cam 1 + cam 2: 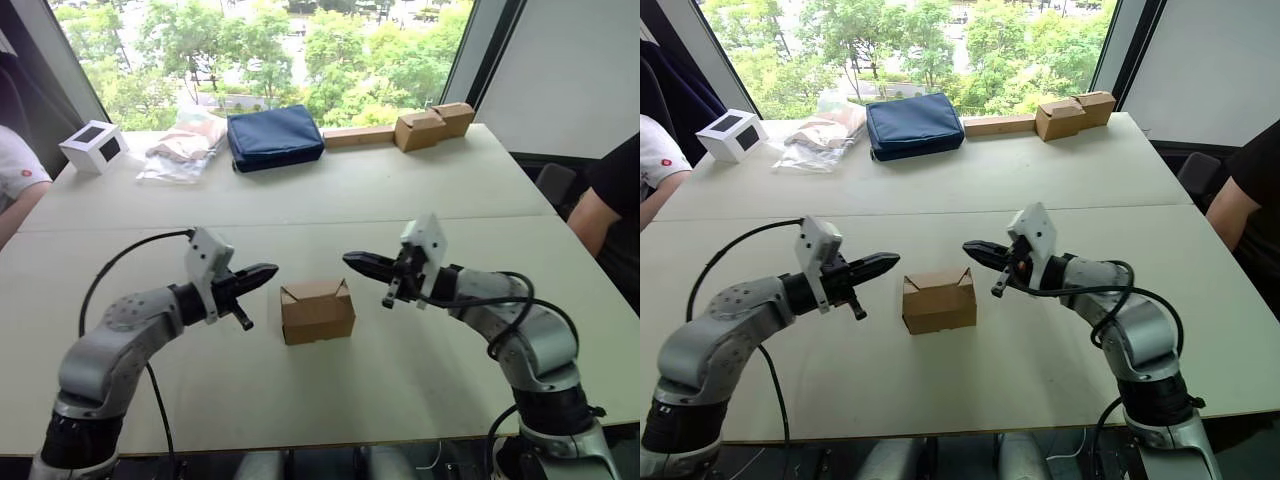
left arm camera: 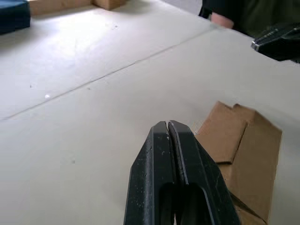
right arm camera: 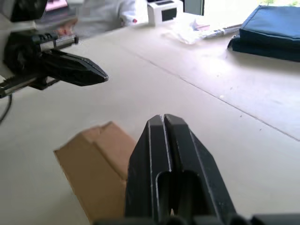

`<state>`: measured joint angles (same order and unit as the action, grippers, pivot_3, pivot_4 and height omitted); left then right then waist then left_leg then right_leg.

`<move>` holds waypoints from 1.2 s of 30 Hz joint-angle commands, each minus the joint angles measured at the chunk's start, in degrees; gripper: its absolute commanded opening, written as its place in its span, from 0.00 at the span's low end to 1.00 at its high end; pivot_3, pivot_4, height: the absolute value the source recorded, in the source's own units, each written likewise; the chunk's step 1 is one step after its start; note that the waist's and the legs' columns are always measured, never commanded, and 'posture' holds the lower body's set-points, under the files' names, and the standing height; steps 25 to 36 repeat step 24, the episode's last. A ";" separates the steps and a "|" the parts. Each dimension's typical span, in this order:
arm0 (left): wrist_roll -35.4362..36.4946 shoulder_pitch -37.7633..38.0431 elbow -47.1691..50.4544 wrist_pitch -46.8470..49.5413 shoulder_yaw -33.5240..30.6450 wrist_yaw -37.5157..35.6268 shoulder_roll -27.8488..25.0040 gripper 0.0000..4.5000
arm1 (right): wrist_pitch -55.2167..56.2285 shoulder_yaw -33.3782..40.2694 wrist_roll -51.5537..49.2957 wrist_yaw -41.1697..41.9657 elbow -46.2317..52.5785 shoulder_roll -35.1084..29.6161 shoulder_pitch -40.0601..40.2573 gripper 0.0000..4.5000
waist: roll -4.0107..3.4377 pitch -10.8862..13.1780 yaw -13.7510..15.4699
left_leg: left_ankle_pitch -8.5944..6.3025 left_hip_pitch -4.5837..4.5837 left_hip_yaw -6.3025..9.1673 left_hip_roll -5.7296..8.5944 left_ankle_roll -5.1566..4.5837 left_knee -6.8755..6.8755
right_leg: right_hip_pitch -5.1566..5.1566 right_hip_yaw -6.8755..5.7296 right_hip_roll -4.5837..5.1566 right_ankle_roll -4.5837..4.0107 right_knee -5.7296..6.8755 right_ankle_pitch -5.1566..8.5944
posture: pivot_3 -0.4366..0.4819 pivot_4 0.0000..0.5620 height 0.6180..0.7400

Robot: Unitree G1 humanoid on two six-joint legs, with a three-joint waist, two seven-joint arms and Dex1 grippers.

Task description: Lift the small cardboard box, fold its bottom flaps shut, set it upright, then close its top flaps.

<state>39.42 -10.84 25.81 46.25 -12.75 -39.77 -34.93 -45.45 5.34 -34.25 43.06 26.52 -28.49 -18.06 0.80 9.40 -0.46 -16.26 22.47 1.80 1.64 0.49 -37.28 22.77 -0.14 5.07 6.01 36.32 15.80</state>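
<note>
The small cardboard box [image 1: 317, 310] rests on the near table between my two arms, its top flaps folded in. To the box's left and slightly above it hovers my left gripper [image 1: 264, 272], shut and empty, its tip aimed at the box. My right gripper [image 1: 356, 261] is shut too, just above and to the right of the box, holding nothing. The left wrist view has the box [image 2: 239, 154] beyond the closed fingers [image 2: 174, 159]. The right wrist view has the box [image 3: 96, 168] below its closed fingers [image 3: 164, 154], with the left gripper [image 3: 96, 74] across from it.
At the far table edge stand tan cardboard boxes [image 1: 432, 125], a navy pouch [image 1: 274, 137], a plastic bag [image 1: 185, 145] and a white cube box [image 1: 94, 146]. One person sits at the left [image 1: 15, 180], another at the right [image 1: 610, 215].
</note>
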 commanded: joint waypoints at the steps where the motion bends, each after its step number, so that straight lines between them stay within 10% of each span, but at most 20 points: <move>1: 6.25 3.08 0.12 5.78 -6.08 1.32 -1.59 0.00 | -5.23 7.51 -7.44 -0.07 4.89 -4.21 4.73 0.00 | -0.03 0.00 -0.09 | 0.00 0.00 -0.01 0.00 0.00 0.00 | -0.01 0.01 0.01 -0.01 -0.03 0.00 | 0.48 0.27 0.98; 16: 1.10 30.30 7.48 -3.90 -6.43 -5.99 -6.65 0.00 | 1.50 5.85 -1.53 6.08 4.68 -16.86 24.28 0.00 | -0.08 -0.01 0.88 | -0.02 -0.03 -0.08 -0.07 -0.01 0.13 | -0.08 0.04 0.11 -0.46 -0.31 0.16 | 0.48 0.27 0.98; 36: 5.56 29.40 6.97 -2.34 -7.32 -5.41 -5.10 0.00 | 4.11 3.72 0.07 7.27 3.43 -17.72 24.81 0.00 | -0.08 -0.01 1.23 | -0.02 -0.02 -0.09 -0.07 -0.02 0.12 | -0.07 0.03 0.14 -0.47 -0.32 0.16 | 0.48 0.27 0.98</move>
